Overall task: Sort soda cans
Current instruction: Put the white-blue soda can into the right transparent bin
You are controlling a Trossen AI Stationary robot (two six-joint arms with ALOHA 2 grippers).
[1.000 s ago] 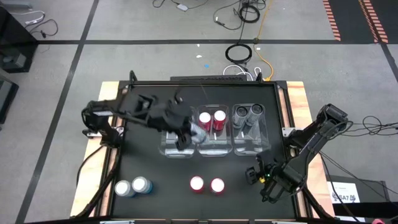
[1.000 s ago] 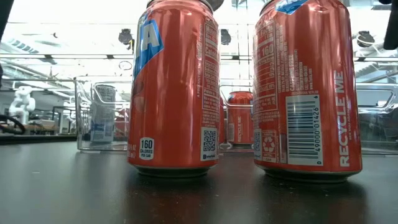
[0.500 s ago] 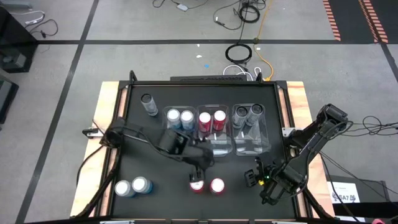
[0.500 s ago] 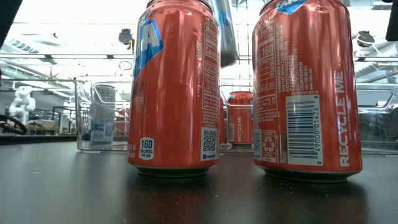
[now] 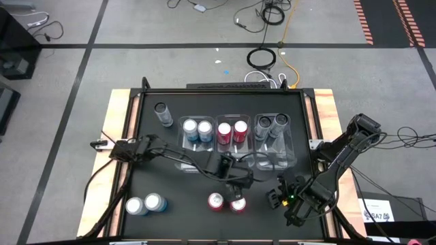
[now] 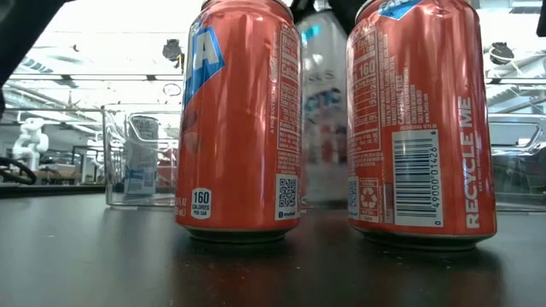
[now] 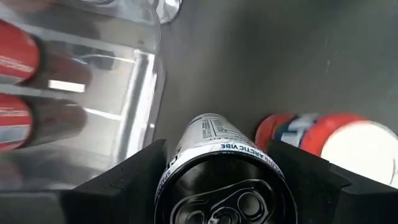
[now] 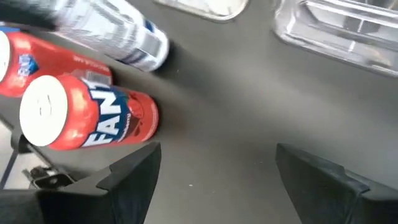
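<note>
Left gripper [image 7: 217, 180] is being kept closed on a pale silvery-blue soda can [image 7: 214, 165] | risk: two upright red soda cans [image 5: 227, 202] just below being toppled | right gripper [image 8: 214, 177] is idling open, empty.

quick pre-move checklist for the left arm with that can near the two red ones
1. Left gripper shut on the light can: ok.
2. Can clear of the table: ok.
3. Gap to the two red cans: not ok, right beside them.
4. Right gripper clear of the left arm, open, empty: ok.
5. Light cans in the left bin upright: ok.
</note>
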